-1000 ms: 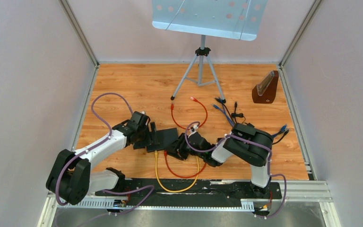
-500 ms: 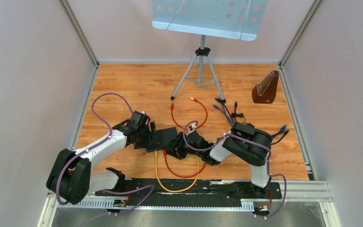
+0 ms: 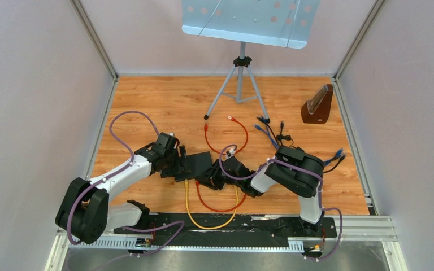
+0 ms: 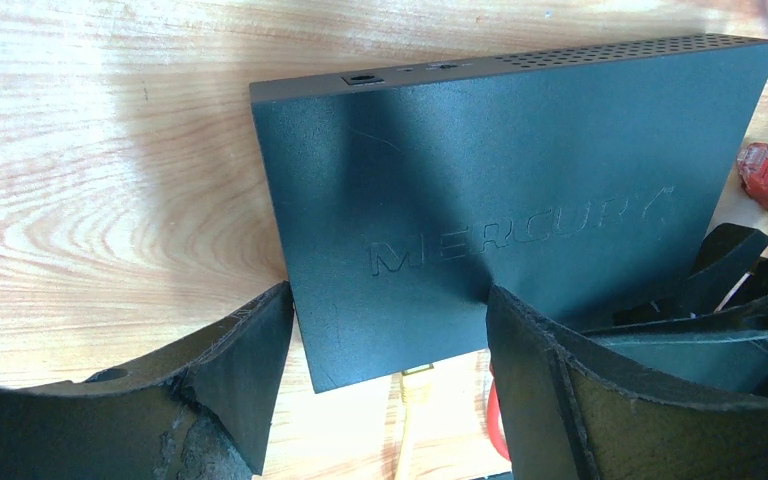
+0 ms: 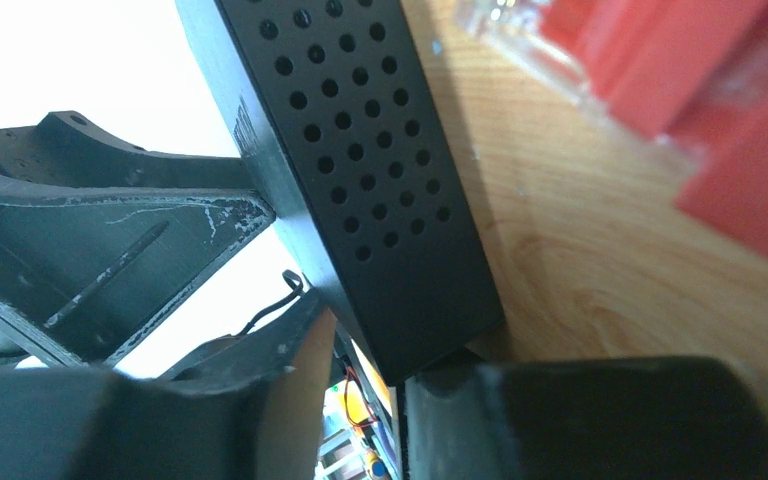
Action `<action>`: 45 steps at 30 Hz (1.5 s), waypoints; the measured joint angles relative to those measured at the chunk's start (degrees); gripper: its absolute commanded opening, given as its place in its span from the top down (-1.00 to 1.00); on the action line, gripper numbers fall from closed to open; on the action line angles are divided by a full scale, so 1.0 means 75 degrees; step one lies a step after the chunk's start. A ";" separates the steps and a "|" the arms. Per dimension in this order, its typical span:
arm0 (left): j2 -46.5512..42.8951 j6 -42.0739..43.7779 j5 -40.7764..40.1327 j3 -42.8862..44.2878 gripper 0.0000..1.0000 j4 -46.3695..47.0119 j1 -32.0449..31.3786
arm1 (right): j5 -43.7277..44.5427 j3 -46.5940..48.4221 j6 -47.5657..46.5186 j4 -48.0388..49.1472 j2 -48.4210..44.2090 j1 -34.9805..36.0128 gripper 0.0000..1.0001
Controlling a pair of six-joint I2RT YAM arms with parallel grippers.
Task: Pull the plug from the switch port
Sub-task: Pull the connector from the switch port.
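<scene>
The black switch (image 3: 196,164) lies flat on the wooden floor and fills the left wrist view (image 4: 520,190). A yellow plug (image 4: 416,376) sits in its near edge, its yellow cable (image 3: 187,206) looping toward the arm bases. A red cable (image 3: 199,192) enters the same edge beside it. My left gripper (image 4: 390,350) is open. One finger (image 4: 245,370) touches the switch's left edge and the other (image 4: 550,370) rests over its top. My right gripper (image 3: 212,179) is at the switch's near right corner. In the right wrist view its jaws (image 5: 365,390) stand narrowly apart with nothing seen between them, beside the vented side (image 5: 370,150).
A second red cable (image 3: 226,132) with a loose plug (image 4: 762,168) lies behind the switch. A tripod stand (image 3: 240,84) holds a blue panel at the back. Blue and black cables (image 3: 271,132) lie right of centre. A brown wooden block (image 3: 318,105) stands at the back right.
My right arm has crept slightly left toward the switch. The left arm, the switch and the cables have not visibly moved.
</scene>
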 measured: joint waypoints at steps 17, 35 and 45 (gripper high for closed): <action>0.0000 0.0038 0.0029 -0.0003 -0.54 -0.0003 0.0000 | -0.0189 0.0154 0.0009 -0.0475 -0.0187 -0.0172 0.37; 0.0000 0.0073 0.0026 -0.0006 -0.55 0.0000 0.0006 | -0.0283 0.0157 -0.0323 -0.0172 -0.0041 -0.0134 0.47; -0.0003 0.0093 0.0026 -0.0006 -0.55 -0.0006 0.0009 | -0.0428 0.0172 -0.0635 0.0146 0.0149 -0.0143 0.40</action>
